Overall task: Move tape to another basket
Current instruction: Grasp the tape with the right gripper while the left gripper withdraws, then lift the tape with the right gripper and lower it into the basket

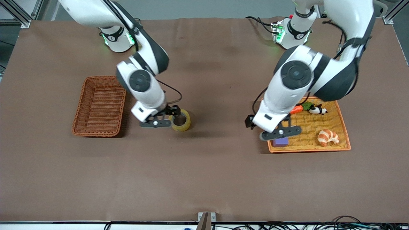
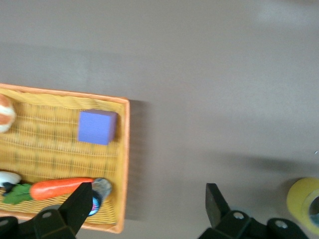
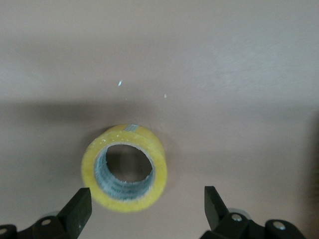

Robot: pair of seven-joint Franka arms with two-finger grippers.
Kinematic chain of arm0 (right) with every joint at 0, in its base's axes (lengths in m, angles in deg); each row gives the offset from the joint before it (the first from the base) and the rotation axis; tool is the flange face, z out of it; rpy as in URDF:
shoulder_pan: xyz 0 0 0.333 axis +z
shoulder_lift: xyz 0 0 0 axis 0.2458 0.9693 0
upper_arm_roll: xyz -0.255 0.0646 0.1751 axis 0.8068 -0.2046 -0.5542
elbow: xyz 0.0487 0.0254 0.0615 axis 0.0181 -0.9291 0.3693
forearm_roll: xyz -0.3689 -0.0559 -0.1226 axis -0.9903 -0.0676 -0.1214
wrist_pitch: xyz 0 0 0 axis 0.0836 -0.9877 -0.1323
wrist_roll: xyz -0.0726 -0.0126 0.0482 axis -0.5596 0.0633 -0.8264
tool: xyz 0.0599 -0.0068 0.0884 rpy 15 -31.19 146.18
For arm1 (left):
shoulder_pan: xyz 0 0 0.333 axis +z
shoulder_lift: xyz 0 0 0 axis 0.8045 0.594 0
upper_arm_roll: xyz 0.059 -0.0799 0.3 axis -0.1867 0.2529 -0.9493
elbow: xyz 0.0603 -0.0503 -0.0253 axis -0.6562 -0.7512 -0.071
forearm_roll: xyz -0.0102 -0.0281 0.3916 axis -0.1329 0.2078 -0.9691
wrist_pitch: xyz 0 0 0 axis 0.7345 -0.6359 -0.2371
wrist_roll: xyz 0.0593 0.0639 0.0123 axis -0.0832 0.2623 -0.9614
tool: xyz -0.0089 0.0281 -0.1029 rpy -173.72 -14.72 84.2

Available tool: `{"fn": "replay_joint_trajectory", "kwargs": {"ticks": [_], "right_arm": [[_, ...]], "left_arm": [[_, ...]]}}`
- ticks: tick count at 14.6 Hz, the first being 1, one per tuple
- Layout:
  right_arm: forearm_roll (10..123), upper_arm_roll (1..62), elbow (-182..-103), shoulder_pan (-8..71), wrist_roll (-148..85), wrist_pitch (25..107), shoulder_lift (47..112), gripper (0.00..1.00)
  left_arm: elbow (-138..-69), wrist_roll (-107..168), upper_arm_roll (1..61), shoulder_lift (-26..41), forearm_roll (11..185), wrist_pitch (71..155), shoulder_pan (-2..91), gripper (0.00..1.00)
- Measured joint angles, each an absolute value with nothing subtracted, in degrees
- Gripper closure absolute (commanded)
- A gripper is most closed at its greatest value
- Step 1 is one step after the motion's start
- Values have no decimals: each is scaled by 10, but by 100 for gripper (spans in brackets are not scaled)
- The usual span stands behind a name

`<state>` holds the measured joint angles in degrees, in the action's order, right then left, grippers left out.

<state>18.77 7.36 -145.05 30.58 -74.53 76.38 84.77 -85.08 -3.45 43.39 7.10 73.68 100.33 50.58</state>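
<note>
The yellowish tape roll (image 1: 181, 120) lies on the brown table between the two baskets, nearer the dark basket's end. My right gripper (image 1: 158, 123) hovers just over it, open and empty. In the right wrist view the tape (image 3: 124, 169) sits just ahead of the spread fingers (image 3: 76, 211), and the right gripper (image 3: 144, 211) holds nothing. The dark reddish-brown wicker basket (image 1: 79, 110) is empty, toward the right arm's end. My left gripper (image 1: 280, 131) is open and empty over the orange tray's corner; it shows in the left wrist view (image 2: 147, 206), where the tape (image 2: 305, 203) is at the edge.
The shallow orange-yellow tray (image 1: 310, 148) toward the left arm's end holds a croissant (image 1: 328, 137), a purple block (image 1: 280, 142), a carrot (image 1: 297, 109) and a small panda toy (image 1: 318, 110). The block (image 2: 97, 127) and carrot (image 2: 60, 187) also show in the left wrist view.
</note>
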Motion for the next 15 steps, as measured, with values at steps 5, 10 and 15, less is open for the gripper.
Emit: {"fn": "replay_joint_trajectory", "kwargs": {"ticks": [5,10,15], "right_arm": [[136,74,-1450,317,-754,799,915,0],[111,75,-1472,319,-754,847,933,19],[88,77,-1482,318,-754,853,938,100]], "left_arm": [[-921,134,326,-47,843,1001,505,0],[-982,269,235,-159,899,974,502,0],[-996,317,188,-205,899,938,491,0]]}}
